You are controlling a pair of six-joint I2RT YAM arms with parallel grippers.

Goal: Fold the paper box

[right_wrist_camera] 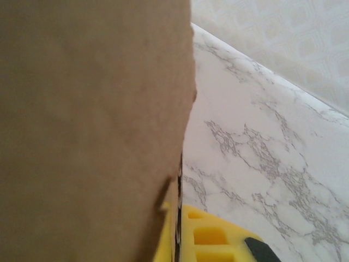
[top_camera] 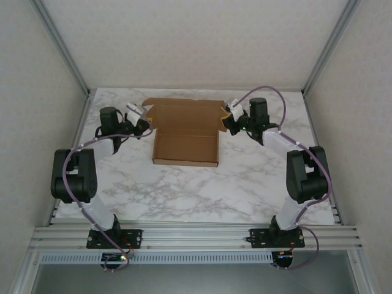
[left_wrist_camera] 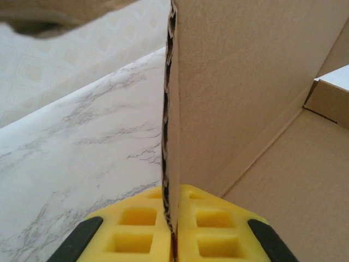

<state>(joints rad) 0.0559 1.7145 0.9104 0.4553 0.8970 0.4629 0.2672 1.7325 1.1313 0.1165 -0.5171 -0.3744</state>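
Overhead view: the paper box (top_camera: 185, 131), a plain brown die-cut blank, lies on the marbled surface (top_camera: 184, 196) toward 12 o'clock of its centre, near the far edge and midway between the two arms. The left hand (top_camera: 142, 117) meets the box at its 9 o'clock side and the right hand (top_camera: 230, 114) at its 3 o'clock side. Left wrist view: the yellow pads (left_wrist_camera: 210, 224) are clenched on a thin side panel standing upright on edge, the box floor and an inner crease lying to the 3 o'clock side of it. Right wrist view: the hand is likewise clamped on an upright cardboard panel, one yellow pad (right_wrist_camera: 210, 234) pressed against its 3 o'clock face and a sliver of the other at its 9 o'clock face. Judged progress: early to middle. The near wall appears raised as a low lip and both side panels are held up, but the rear lid panel lies open toward 12 o'clock, no tab looks tucked into a slot, and closing the lid remains to be done
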